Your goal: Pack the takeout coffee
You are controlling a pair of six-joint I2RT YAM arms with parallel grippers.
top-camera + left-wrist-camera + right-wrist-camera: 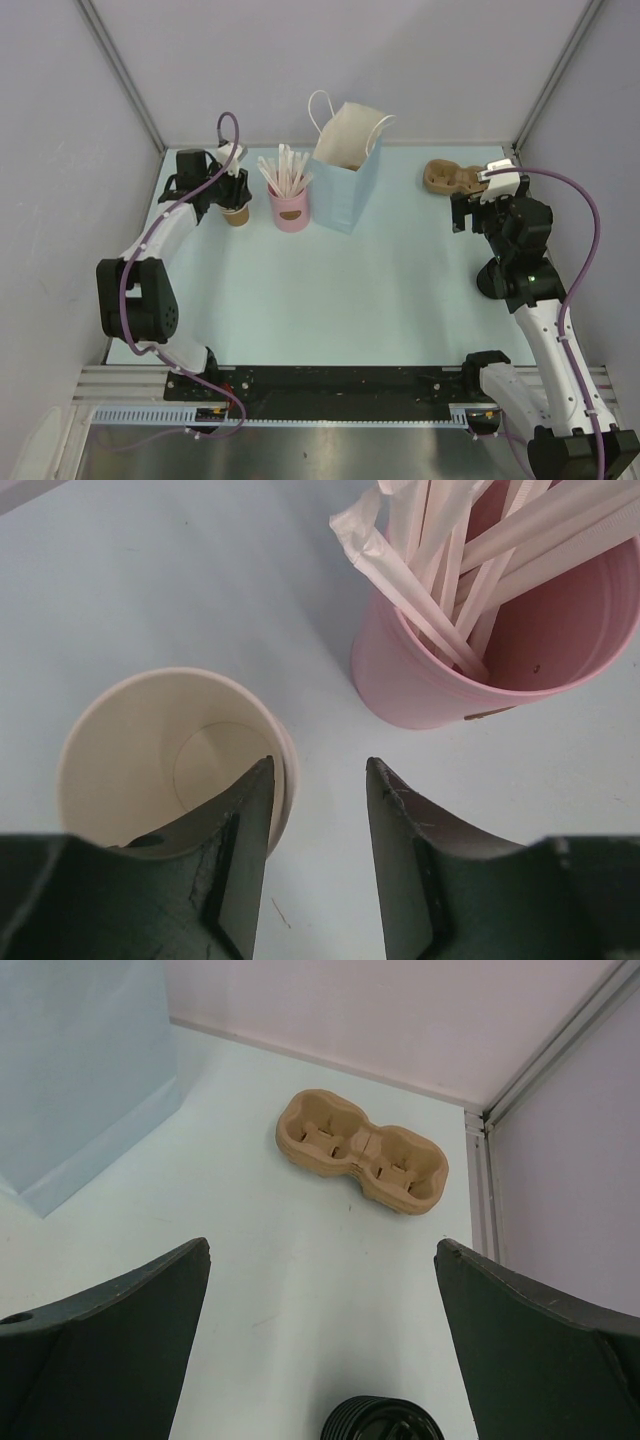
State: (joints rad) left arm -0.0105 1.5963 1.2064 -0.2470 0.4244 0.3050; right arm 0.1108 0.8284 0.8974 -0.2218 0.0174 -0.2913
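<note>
- Risk 1: left claw [320, 763] was set half-wide astride the wall of a lidless tan cup [150, 750], one finger inside, the other outside w/ a gap. Nothing was clamped. If pinched, the cup's rim could be crushed.
- Risk 2: pink cup [520, 650] w/ straws [440, 570] stood just beside and could be knocked by any sideways move of that claw.
- Risk 3: right claw [322, 1250] was held wide & empty above a stack of black lids. Only part of it was seen, so an off-centre descent could tip it.
- Lid stack was placed on the right of the tabletop [350, 300], near the pulp carrier [362, 1152], apart from the paper bag [345, 180].
- Views: lids were shown by the rt wrist cam; from the top they were partly hidden under the arm. Finger-in-cup detail was given only by the lt wrist cam. Overall layout was given only by the top view.
</note>
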